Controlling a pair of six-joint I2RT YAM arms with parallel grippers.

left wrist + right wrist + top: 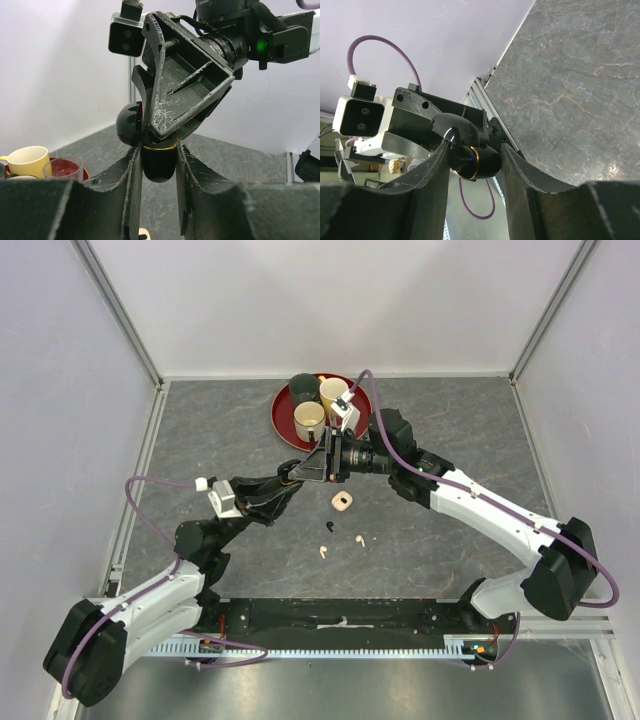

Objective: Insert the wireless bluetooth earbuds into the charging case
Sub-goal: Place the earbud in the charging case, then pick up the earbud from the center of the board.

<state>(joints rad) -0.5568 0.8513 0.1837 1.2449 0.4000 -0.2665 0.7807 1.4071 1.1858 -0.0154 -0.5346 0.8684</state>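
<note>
Left pincer (pixel 159 150): clenched on glossy black gold-banded charging case (pixel 159 170), near red round tray (pixel 280 430).
Right pincer (pixel 474 150): grasping same case.
Tiny cream and black earbuds (pixel 323 551): on counter (pixel 450 430), nearer than tray; light, slippery; pinch bodies.

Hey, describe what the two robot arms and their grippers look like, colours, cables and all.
The left arm and right arm both have white links with bulky black joints, and a purple cable loops along each. The left gripper and right gripper are black, with scuffed wedge-shaped fingers. A white-cased camera sits on each wrist.
</note>
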